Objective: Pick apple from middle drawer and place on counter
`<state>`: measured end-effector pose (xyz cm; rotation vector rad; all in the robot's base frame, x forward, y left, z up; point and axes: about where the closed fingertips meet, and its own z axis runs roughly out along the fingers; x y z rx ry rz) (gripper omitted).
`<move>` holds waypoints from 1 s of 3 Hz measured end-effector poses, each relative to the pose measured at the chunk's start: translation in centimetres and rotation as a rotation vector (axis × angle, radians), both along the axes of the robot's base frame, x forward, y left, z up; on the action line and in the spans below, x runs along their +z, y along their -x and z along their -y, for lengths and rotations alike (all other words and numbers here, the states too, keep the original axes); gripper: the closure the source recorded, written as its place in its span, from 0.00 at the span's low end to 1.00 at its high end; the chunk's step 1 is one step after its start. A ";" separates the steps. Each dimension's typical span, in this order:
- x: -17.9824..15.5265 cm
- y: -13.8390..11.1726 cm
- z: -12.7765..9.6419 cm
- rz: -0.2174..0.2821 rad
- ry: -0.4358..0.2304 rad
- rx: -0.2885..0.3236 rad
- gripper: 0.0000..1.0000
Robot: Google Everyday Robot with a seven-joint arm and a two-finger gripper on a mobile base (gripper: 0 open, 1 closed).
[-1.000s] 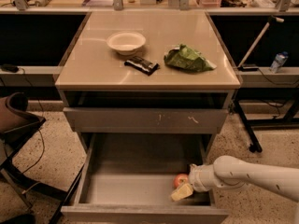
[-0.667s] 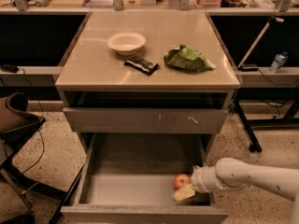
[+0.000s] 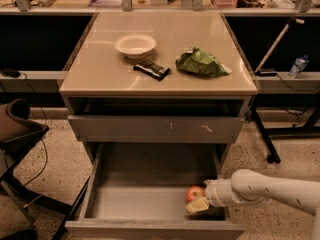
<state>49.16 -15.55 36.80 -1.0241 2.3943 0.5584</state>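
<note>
The apple (image 3: pixel 195 192), small and red-orange, lies in the right front corner of the open middle drawer (image 3: pixel 140 205), a deep grey tray pulled out at the bottom of the cabinet. My gripper (image 3: pixel 198 204) reaches in from the right on a white arm and sits right against the apple's front side, low in the drawer. The beige counter (image 3: pixel 165 81) is the top slab of the cabinet, above and behind the drawer.
On the counter stand a white bowl (image 3: pixel 135 45), a dark snack bar (image 3: pixel 151 70) and a green foil bag (image 3: pixel 201 63). A closed drawer front with white scratches (image 3: pixel 155 128) overhangs the open drawer. A chair (image 3: pixel 17 129) stands at the left, a water bottle (image 3: pixel 298 65) at the right.
Almost nothing: my gripper stays against the apple in the drawer's right front corner, shifted only very slightly.
</note>
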 end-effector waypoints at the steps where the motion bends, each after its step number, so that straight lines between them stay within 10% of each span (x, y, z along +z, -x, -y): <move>1: 0.0 0.0 0.0 0.000 0.000 0.000 0.42; 3: 2.5 -0.1 0.5 0.013 0.008 -0.005 0.88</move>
